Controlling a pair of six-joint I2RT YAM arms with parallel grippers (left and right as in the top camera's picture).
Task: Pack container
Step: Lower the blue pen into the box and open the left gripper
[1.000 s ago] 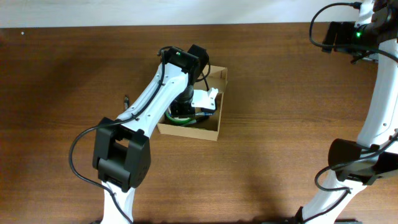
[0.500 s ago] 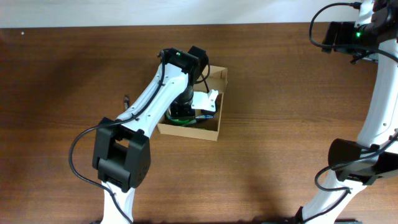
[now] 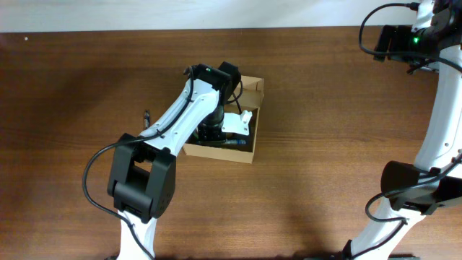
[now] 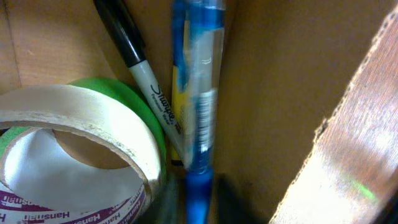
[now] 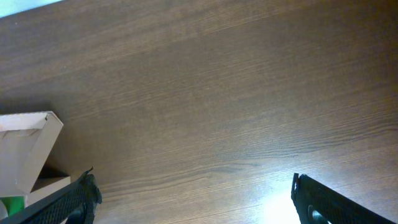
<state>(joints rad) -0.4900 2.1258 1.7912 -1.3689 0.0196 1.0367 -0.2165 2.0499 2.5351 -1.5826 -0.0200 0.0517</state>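
Reaching down into the box with my left end effector. The box sits left of centre on the table, flap up, so the way in is clear from above.

Left wrist view, close in:
- tape roll right up against a green roll, which I take to be for room.
- black marker and blue pen side by side, touching, running along the cardboard wall. Long things along the wall leave the floor to the rolls.
- pen's near end blurs out at the bottom edge. My own fingers don't show, so I cannot tell whether that end effector, open a little and still opening, has the pen.

Right end effector hangs well apart from the box at the far right, fingers spread wide, holding nothing. Parked there, I judge, to keep out of the left arm's way.

Only one small dark thing shows loose on the table, so packing looks nearly done; flap not yet shut.
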